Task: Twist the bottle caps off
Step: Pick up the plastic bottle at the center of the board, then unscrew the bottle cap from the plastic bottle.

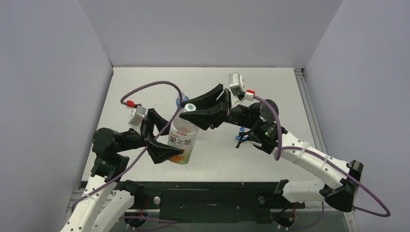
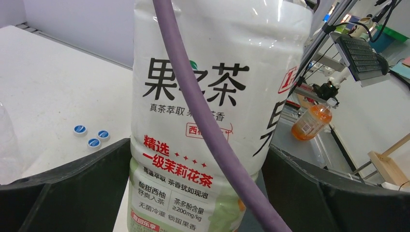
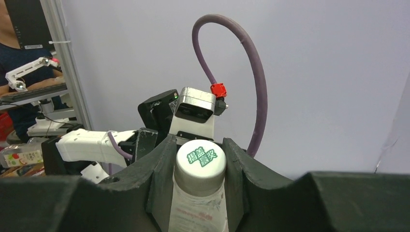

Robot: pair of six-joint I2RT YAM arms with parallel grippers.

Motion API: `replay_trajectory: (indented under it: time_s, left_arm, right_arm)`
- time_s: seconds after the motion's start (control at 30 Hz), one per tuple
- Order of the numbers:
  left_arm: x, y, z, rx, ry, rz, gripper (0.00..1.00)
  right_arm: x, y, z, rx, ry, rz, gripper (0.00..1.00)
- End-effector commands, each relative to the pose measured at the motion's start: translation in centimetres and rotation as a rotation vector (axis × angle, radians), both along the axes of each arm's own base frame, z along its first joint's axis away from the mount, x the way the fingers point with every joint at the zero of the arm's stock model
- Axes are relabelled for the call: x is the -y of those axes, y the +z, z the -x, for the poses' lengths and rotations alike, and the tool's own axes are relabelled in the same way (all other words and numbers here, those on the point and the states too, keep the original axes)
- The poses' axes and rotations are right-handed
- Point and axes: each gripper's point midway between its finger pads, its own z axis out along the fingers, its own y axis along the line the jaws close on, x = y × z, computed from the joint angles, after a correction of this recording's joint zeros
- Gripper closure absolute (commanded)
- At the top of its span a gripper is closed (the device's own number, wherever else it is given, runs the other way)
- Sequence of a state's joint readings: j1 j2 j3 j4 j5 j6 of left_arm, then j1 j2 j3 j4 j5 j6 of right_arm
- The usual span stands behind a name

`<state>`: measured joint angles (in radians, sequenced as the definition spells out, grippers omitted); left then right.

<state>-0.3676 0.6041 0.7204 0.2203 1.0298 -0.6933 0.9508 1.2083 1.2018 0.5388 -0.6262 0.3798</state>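
The wide bottle [image 1: 183, 137] with the orange-and-green label leans over the table, and its label fills the left wrist view [image 2: 208, 87]. My left gripper [image 1: 168, 138] is open around its lower body, one jaw on each side. My right gripper [image 1: 191, 108] comes in from the right and is shut on the bottle's white cap [image 3: 201, 162], which sits tight between the two fingers. Three blue caps [image 2: 92, 136] lie loose on the table, partly hidden behind the right arm in the top view [image 1: 239, 137]. Behind the held bottle stands a clear bottle [image 1: 180, 100].
A purple cable [image 2: 212, 130] crosses the left wrist view in front of the label. Part of a clear bottle [image 2: 7, 145] shows at that view's left edge. Grey walls close the table [image 1: 270, 87] on three sides. An orange bottle [image 2: 312, 121] stands off the table.
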Motion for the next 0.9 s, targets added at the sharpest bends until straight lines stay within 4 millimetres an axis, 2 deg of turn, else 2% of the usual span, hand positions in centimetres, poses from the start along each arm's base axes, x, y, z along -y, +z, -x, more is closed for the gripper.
replay_trajectory:
  time_s: [0.0, 0.07, 0.17, 0.2, 0.23, 0.27, 0.33, 0.37, 0.4, 0.47, 0.5, 0.53, 0.57, 0.6, 0.63, 0.67, 0.7, 0.77, 0.87]
  left_arm:
    - [-0.2, 2.4, 2.5, 0.076, -0.069, 0.04, 0.03]
    - [-0.2, 2.1, 2.6, 0.085, -0.075, 0.032, 0.01]
    - [-0.2, 1.5, 2.7, 0.111, -0.083, 0.017, 0.24]
    - [-0.2, 1.4, 2.6, 0.126, -0.082, 0.013, 0.41]
    - [-0.2, 1.4, 2.5, 0.133, -0.073, 0.014, 0.5]
    - [-0.2, 1.4, 2.3, 0.147, -0.061, 0.012, 0.64]
    - [-0.2, 1.4, 1.9, 0.182, -0.037, 0.006, 0.74]
    - [-0.3, 1.4, 1.6, 0.211, -0.023, -0.001, 0.74]
    - [-0.3, 1.4, 1.5, 0.229, -0.012, -0.005, 0.75]
    - [-0.5, 1.1, 0.7, 0.289, 0.043, -0.038, 0.77]
    - [-0.7, 0.6, -0.3, 0.335, 0.097, -0.072, 0.78]
    - [-0.9, 0.5, -0.8, 0.365, 0.128, -0.084, 0.79]
    - [-1.3, -0.1, -2.1, 0.416, 0.197, -0.125, 0.79]
    - [-1.5, -0.4, -2.8, 0.442, 0.229, -0.149, 0.8]
    - [-2.0, -0.9, -4.1, 0.511, 0.288, -0.195, 0.8]
    - [-2.2, -1.1, -4.8, 0.535, 0.32, -0.216, 0.81]
    - [-2.8, -1.2, -6.2, 0.574, 0.391, -0.248, 0.83]
    - [-3.6, -1.4, -7.8, 0.626, 0.478, -0.294, 0.84]
    - [-5.1, -1.4, -10.1, 0.663, 0.605, -0.358, 0.87]
  right_arm:
    - [-0.1, 1.7, -2.2, 0.095, -0.149, -0.1, 1.0]
    - [0.2, 1.9, -2.3, 0.097, -0.167, -0.112, 1.0]
    - [0.8, 2.3, -2.2, 0.102, -0.178, -0.137, 1.0]
    - [0.8, 2.3, -2.2, 0.099, -0.18, -0.14, 1.0]
    - [0.8, 2.4, -2.2, 0.096, -0.179, -0.144, 1.0]
    - [0.8, 2.3, -2.4, 0.089, -0.183, -0.143, 1.0]
    - [0.7, 2.1, -3.0, 0.052, -0.203, -0.131, 1.0]
    - [0.8, 1.9, -3.4, 0.034, -0.219, -0.121, 0.99]
    - [1.0, 1.6, -4.3, -0.007, -0.257, -0.101, 0.92]
    - [1.7, 1.2, -5.9, -0.087, -0.326, -0.075, 0.53]
    - [2.5, 1.9, -6.5, -0.116, -0.367, -0.089, 0.42]
    - [2.7, 1.1, -7.1, -0.158, -0.39, -0.049, 0.31]
    - [3.6, 2.1, -7.5, -0.176, -0.434, -0.065, 0.28]
    - [3.6, 1.1, -8.0, -0.212, -0.461, -0.011, 0.24]
    - [4.3, 2.0, -8.4, -0.233, -0.499, -0.019, 0.22]
    - [4.1, 0.9, -8.6, -0.275, -0.512, 0.031, 0.21]
    - [4.4, 1.6, -8.8, -0.293, -0.535, 0.025, 0.21]
    - [4.4, 0.8, -8.9, -0.342, -0.557, 0.069, 0.23]
    - [4.6, 0.5, -9.1, -0.408, -0.595, 0.074, 0.32]
